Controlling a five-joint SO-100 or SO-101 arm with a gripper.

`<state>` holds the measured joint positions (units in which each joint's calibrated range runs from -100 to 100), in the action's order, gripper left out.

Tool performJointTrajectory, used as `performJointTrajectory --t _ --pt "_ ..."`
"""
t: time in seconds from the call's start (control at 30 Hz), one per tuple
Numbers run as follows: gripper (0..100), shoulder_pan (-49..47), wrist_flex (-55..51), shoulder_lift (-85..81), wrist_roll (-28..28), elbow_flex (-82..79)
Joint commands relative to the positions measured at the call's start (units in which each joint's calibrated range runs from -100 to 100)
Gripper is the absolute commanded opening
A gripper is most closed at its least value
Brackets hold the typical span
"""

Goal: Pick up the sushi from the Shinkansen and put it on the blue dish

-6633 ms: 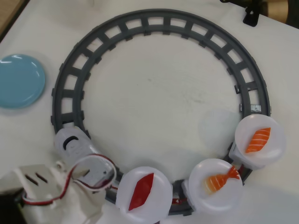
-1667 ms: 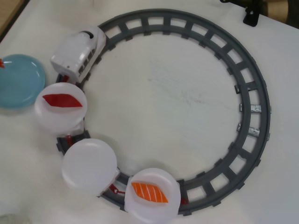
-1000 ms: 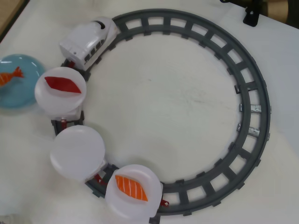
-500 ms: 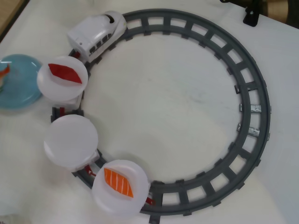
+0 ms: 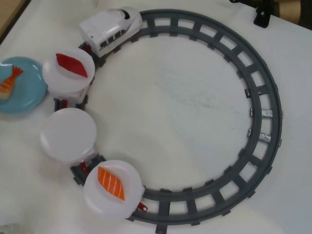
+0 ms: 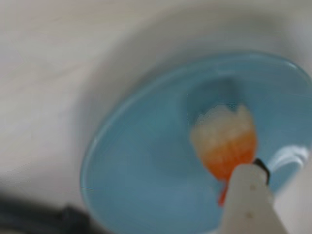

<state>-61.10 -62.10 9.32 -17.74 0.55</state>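
The sushi [image 5: 9, 83], an orange-and-white shrimp piece with a forked tail, is over the blue dish [image 5: 27, 95] at the left edge of the overhead view. The wrist view is blurred: the sushi [image 6: 224, 144] is above the middle of the blue dish [image 6: 141, 170], with a shadow beside it. One white finger [image 6: 248, 204] of my gripper [image 6: 241, 170] covers its tail end. The other finger is hidden, so I cannot tell whether it is held. The Shinkansen [image 5: 111, 27] is at the upper left of the track.
The grey ring track [image 5: 265, 97] fills the table. Behind the train come three white plates: one with a dark red piece [image 5: 72, 66], an empty one [image 5: 68, 135] and one with a salmon piece [image 5: 111, 183]. A black clamp [image 5: 262, 18] stands at the top right.
The train and its plates have run clockwise along the track. The middle plate has lost the shrimp piece. That piece has shifted about over the blue dish and is back in the overhead view.
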Motion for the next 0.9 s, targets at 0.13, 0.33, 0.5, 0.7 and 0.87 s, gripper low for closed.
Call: performJointTrajectory --t 0.13,0.33,0.5,0.7,0.87 --pt "20 0.88 -15.90 -19.23 0.22 6.85" --pt "20 0.36 -16.58 -36.24 0.28 -8.84" --pt "20 1.06 -2.32 -54.49 3.05 -33.19" --pt "20 2.12 16.11 -78.96 6.45 -63.94" --pt "20 6.25 19.17 -93.64 8.17 -77.47"
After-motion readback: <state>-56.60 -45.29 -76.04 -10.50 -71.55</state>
